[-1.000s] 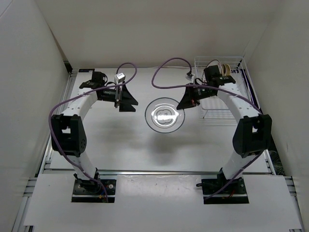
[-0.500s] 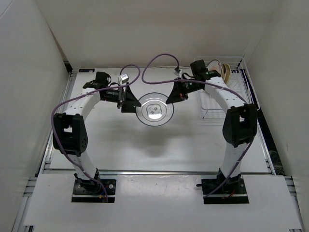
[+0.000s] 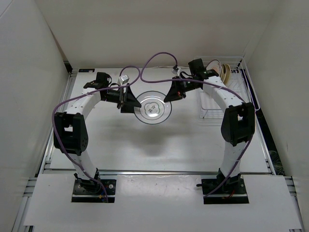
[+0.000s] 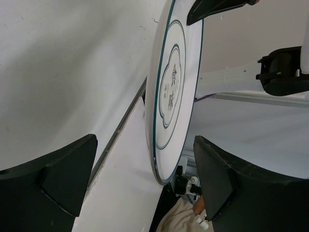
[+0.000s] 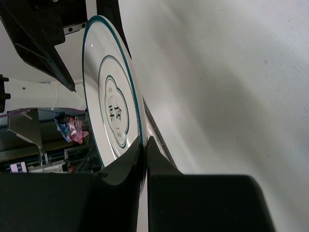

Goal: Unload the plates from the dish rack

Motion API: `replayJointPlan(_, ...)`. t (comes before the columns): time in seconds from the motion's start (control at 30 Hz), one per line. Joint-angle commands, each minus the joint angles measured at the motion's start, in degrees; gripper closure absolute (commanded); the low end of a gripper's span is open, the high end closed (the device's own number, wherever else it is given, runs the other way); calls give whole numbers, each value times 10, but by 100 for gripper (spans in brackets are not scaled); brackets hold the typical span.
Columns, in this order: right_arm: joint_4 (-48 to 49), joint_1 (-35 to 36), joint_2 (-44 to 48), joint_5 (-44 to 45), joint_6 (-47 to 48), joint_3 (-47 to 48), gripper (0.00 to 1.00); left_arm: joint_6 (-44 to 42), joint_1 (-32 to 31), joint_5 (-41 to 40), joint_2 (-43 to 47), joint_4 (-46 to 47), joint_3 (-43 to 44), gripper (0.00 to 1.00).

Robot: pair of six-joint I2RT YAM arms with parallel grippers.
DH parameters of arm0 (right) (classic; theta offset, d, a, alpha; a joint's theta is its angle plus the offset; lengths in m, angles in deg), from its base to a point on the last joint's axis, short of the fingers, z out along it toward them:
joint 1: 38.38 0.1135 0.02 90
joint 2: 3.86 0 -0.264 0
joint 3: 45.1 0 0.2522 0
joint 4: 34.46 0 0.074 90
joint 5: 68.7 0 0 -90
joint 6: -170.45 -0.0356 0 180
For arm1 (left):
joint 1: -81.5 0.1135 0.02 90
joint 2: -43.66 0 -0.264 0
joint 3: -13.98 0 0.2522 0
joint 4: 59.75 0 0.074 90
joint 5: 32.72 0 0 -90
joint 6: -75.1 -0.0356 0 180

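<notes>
1. Ringed white plate (image 3: 152,107) hangs face-up above the counter (image 3: 111,145) at the centre of the overhead frame, well apart from the dish rack (image 3: 227,104) at upper right
2. Right jaws are clamped on the plate's right rim; the right wrist view shows them pinched together on the edge at lower centre
3. Left jaws stand apart, one on each side of the opposite rim in the left wrist view, with no contact visible
4. The plate looks stiff, glossy and probably slick and chippable; light enough for one arm, though a single rim pinch could let it swing. The free left rim, gripped deep across the edge, seems the soundest second hold
5. Other plates (image 3: 219,68) stand on edge at the rack's far end, upper right
6. Purple cables (image 3: 157,59) arc just behind the plate, and both arms crowd it, leaving little room to manoeuvre
</notes>
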Motion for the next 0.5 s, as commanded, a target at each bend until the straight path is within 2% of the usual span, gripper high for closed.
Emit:
replayJointPlan(0.0, 17, 1, 1, -44, -8, 17, 100, -12, 0, -1, 14, 8, 5, 85)
replayJointPlan(0.03, 17, 1, 6, -44, -8, 17, 100, -18, 0, -1, 21, 8, 5, 62)
replayJointPlan(0.07, 17, 1, 6, -44, -8, 17, 100, -18, 0, -1, 21, 8, 5, 29)
replayJointPlan(0.1, 17, 1, 6, -44, -3, 17, 100, -18, 0, -1, 26, 8, 5, 1)
replayJointPlan(0.13, 17, 1, 6, -44, -3, 17, 100, -18, 0, -1, 26, 8, 10, 1)
replayJointPlan(0.17, 17, 1, 6, -44, -3, 17, 100, -18, 0, 4, 26, 8, 11, 3)
replayJointPlan(0.2, 17, 1, 6, -44, -3, 17, 100, -26, 0, 13, 26, 8, 11, 24)
replayJointPlan(0.23, 17, 1, 6, -39, -3, 17, 100, -26, 0, 2, 26, 8, 11, 89)
replayJointPlan(0.47, 17, 6, 12, -39, 2, 12, 100, -21, 0, 4, 31, 8, 5, 89)
